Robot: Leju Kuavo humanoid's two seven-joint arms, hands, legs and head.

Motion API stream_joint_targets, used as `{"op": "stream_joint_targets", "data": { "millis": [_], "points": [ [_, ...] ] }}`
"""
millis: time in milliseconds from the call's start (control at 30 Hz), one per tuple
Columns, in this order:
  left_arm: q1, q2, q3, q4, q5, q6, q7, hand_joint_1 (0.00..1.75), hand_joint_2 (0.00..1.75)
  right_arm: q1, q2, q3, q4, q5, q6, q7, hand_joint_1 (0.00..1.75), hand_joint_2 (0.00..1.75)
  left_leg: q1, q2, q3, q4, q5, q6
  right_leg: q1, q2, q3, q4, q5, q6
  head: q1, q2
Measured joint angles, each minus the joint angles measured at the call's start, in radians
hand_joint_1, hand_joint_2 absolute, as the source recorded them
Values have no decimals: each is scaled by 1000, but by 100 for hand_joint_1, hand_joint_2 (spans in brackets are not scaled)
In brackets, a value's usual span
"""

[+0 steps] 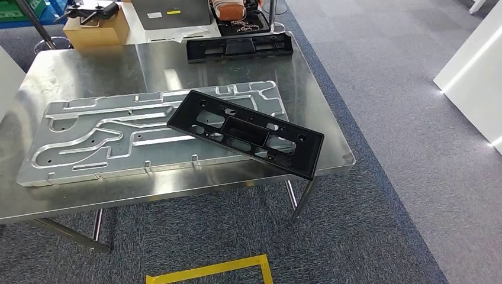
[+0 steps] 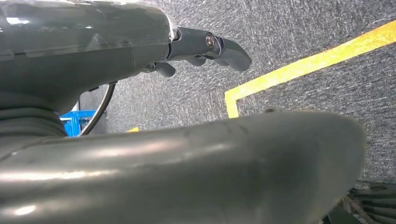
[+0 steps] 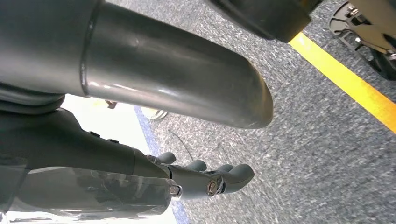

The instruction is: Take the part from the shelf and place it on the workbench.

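Black rectangular plastic part lies diagonally across the steel workbench, overhanging its front-right edge; both empty hands, left hand and right hand, apparently hang loosely open below.

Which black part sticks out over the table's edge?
The near black part, lying tilted across the silver plate, with its corner past the table edge. The far black part lies wholly on the table.

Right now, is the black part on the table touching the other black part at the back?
Apart. The head view shows the near black part on the grooved metal plate, with bare tabletop before the far black part.
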Motion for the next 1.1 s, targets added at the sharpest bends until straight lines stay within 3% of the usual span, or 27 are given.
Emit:
{"op": "stream_joint_targets", "data": {
  "millis": [200,300,367,433,467,500,533,633,700,800,867,933,967,1000,1033,1100],
  "points": [
    [0,0,0,0,3,-1,13,0,0,8,-4,-8,1,0,-9,1,0,0,-7,0,1,6,-10,10,-6,1,5,-5,-3,12,0,0],
    [0,0,0,0,6,-3,19,0,0,8,-4,-11,1,1,-14,1,0,0,-1,2,7,-3,-3,18,-7,1,5,11,-15,20,0,0],
    [0,-1,0,0,7,-4,22,0,0,8,-5,-15,2,2,-17,1,0,0,2,6,11,-11,1,24,-7,0,-32,95,-70,22,0,0],
    [0,-1,0,0,8,-5,24,0,0,9,-6,-20,3,3,-18,1,0,0,1,9,9,-10,0,26,-7,0,-102,237,-138,24,0,0],
    [0,-1,0,0,9,-5,24,0,0,11,-6,-22,3,4,-18,1,0,0,0,10,8,-10,0,26,-8,0,-129,290,-151,25,0,0],
    [1,-1,0,0,10,-5,24,0,0,13,-6,-23,4,4,-19,1,0,0,0,10,7,-8,1,25,-9,-1,-139,306,-142,26,0,0],
    [1,-1,0,0,10,-5,24,0,0,14,-6,-23,4,5,-19,1,0,0,0,10,6,-6,1,24,-9,-1,-128,279,-113,25,0,0],
    [1,-3,0,0,10,-6,24,0,0,13,-7,-24,5,6,-20,1,0,0,-1,9,3,1,4,15,-7,0,-34,82,-15,13,0,0],
    [0,-5,0,0,11,-7,25,0,0,11,-8,-24,5,6,-20,1,0,0,-1,8,0,4,9,1,0,1,-14,32,3,1,0,0],
    [2,-5,0,0,14,-8,26,0,0,10,-8,-24,5,6,-19,2,0,0,1,8,-9,10,9,-22,-1,-1,-27,25,20,-20,0,0],
    [3,-4,0,0,16,-8,26,0,0,11,-8,-24,6,6,-19,3,0,0,5,10,-33,72,-54,-35,-7,-4,-41,19,38,-33,0,0],
    [3,-4,0,0,17,-8,27,0,0,11,-9,-25,6,6,-19,4,0,0,11,11,-71,202,-148,-47,-5,-7,-61,20,52,-38,0,0],
    [3,-4,0,0,17,-8,27,0,0,12,-9,-25,6,6,-20,4,0,0,14,11,-82,258,-177,-52,-5,-9,-73,22,59,-37,0,0],
    [3,-4,0,0,17,-8,27,0,0,12,-9,-25,7,6,-20,4,0,0,17,11,-79,285,-185,-56,-5,-10,-84,25,66,-36,0,0],
    [4,-4,0,0,17,-8,26,0,0,12,-9,-26,7,7,-21,4,0,0,20,11,-56,272,-173,-59,-5,-10,-95,29,71,-33,0,0],
    [2,-4,0,0,17,-8,26,0,0,12,-9,-26,7,8,-23,3,0,0,24,12,40,143,-132,-60,-7,-11,-113,40,79,-26,0,0]
  ]
}}
